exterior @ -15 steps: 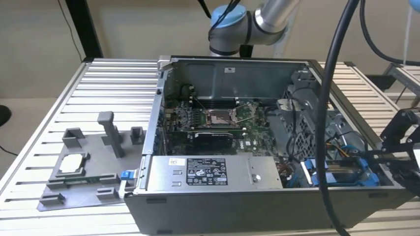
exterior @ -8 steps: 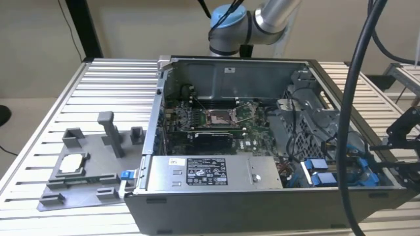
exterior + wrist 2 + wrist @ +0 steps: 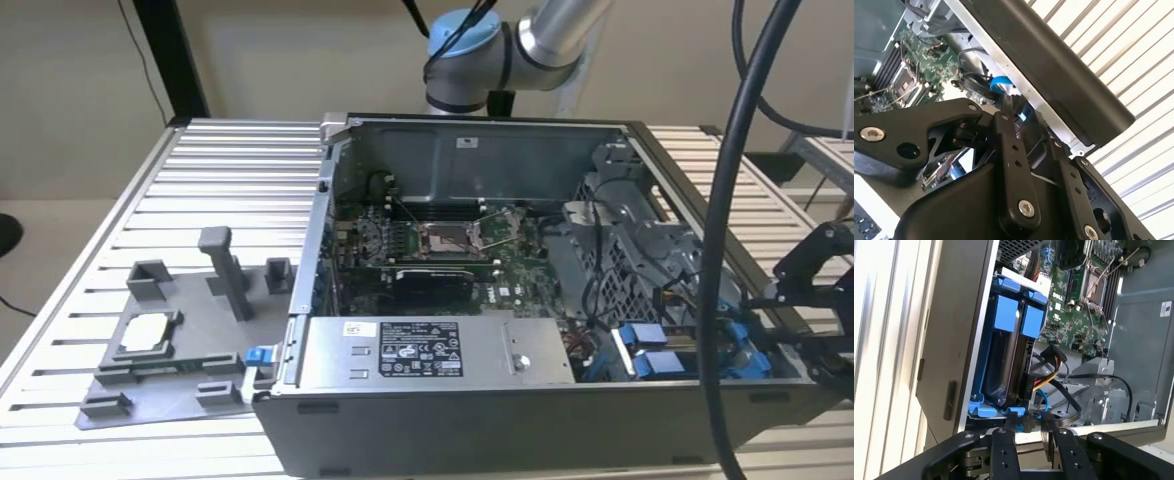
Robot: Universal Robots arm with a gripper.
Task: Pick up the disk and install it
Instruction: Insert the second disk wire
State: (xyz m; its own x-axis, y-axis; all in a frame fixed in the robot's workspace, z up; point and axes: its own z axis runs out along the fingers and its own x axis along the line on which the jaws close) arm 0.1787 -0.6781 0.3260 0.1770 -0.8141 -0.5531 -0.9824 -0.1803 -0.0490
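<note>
Pincer: my pincer [image 3: 1030, 424] is at the drive-bay corner of the case [image 3: 534, 425], on the exterior view's right [image 3: 807, 275]. The fingers [image 3: 1004, 445] are spread open, not pinching anything.
Disk: the disk [image 3: 1012, 352] stands on edge in the bay, inside its blue bracket, just ahead of my fingertips. I can't tell whether we touch.
Cables: black, yellow and blue leads [image 3: 1051, 372] run right beside the disk's inner edge.
Board: the motherboard [image 3: 441, 245] lies on the case floor with its socket bare.
Power box: a grey box [image 3: 427, 350] with a label sits along the near wall of the case.
Table: the slatted table [image 3: 227, 180] carries the case and a grey holder [image 3: 200, 365], which has a small silver chip [image 3: 147, 333] in it.
</note>
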